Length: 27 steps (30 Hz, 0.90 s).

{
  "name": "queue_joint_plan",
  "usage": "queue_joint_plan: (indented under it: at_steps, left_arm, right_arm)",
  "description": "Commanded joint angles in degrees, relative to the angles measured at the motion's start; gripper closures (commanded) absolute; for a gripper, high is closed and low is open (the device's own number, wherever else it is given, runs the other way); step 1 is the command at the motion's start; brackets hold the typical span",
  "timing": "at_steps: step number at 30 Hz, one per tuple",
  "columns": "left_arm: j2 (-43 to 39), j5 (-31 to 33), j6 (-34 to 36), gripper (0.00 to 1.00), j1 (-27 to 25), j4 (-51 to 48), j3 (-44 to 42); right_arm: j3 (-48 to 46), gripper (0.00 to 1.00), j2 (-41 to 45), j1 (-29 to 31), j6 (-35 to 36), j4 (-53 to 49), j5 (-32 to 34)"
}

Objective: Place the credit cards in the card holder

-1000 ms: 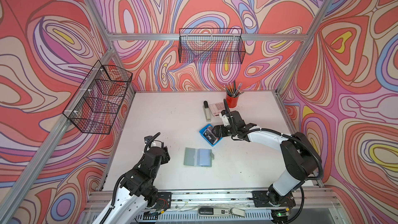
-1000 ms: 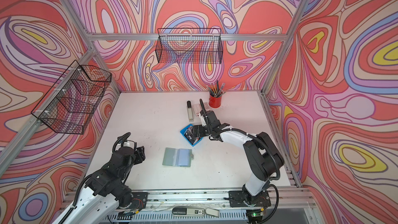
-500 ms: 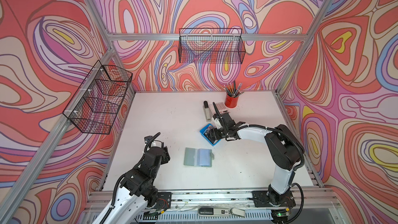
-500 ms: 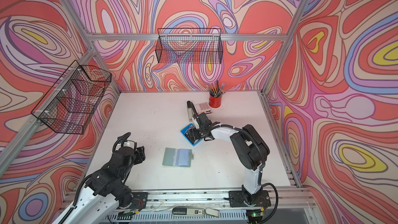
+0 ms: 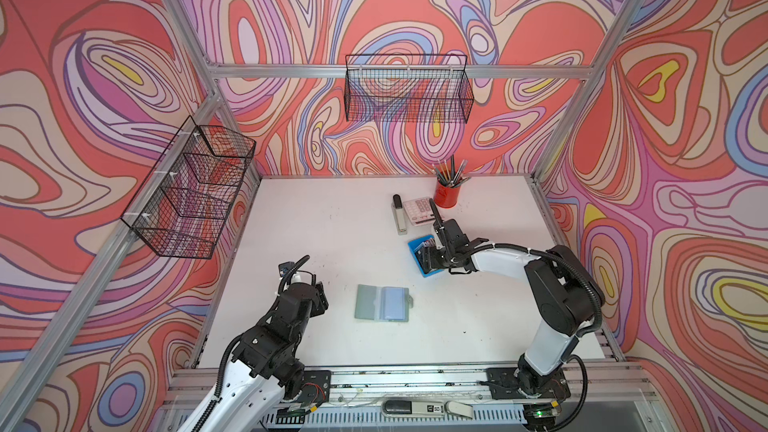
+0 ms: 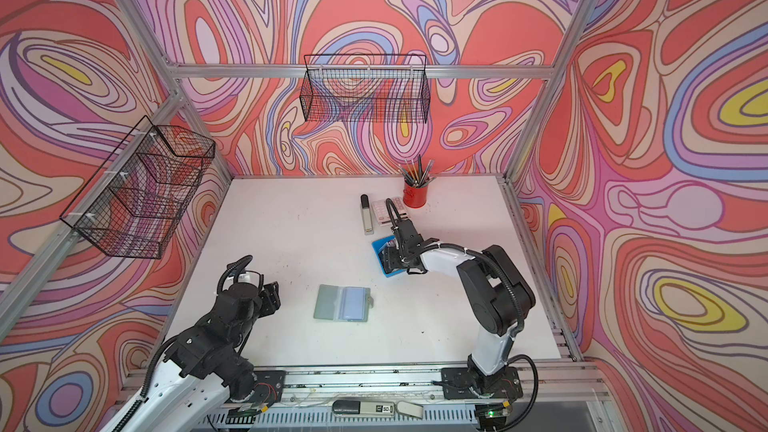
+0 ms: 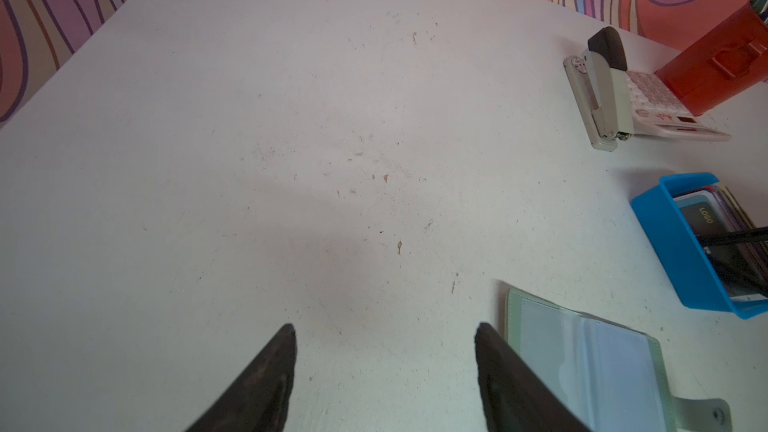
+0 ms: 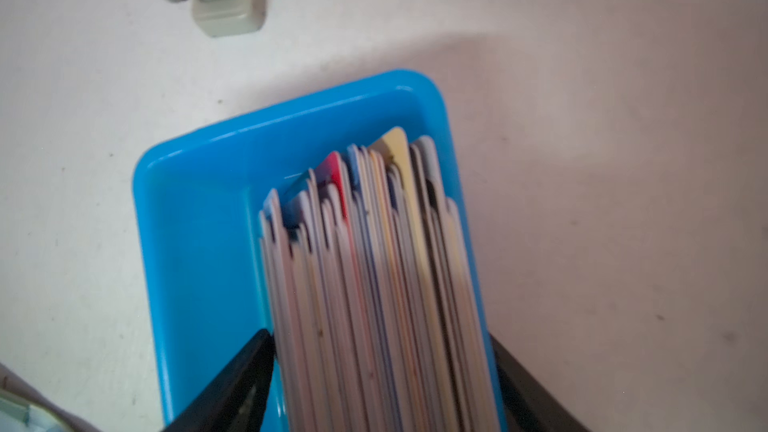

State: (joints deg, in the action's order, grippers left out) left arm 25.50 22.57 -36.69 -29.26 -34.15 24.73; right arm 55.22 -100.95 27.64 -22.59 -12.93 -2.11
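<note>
While the card holder point(image 5: 382, 302) lies open, seemingly unfilled, my right pincer point(image 8: 382, 334) straddles the credit cards point(image 8: 374, 243), clamped or not I cannot tell; my left pincer point(image 7: 384, 328) gapes, empty.

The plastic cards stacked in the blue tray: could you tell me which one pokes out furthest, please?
The yellow-gold card; its rounded corner reaches past the red-cornered card and all the rest.

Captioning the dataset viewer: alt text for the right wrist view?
A stack of cards stands on edge in a blue tray, with the right gripper straddling the stack; whether it grips is unclear. A stapler lies on the white table beyond.
</note>
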Motion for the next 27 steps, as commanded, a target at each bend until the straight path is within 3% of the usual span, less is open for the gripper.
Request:
queue_joint_plan:
  at_steps: [1,15,27]
  left_arm:
    - [-0.14,0.68,-0.81,0.30,0.21,-1.27,-0.39]
    - [0.01,0.90,-0.77,0.30,0.24,-1.27,-0.41]
    - [-0.08,0.75,-0.76,0.30,0.18,-1.27,-0.42]
  right_arm:
    - [-1.66,0.21,2.86,-0.39,-2.11,-3.26,1.57]
    - [5.40,0.18,4.62,0.87,-0.67,-11.21,6.23]
    - [7.68,0.27,2.60,2.94,-0.81,-13.73,8.45]
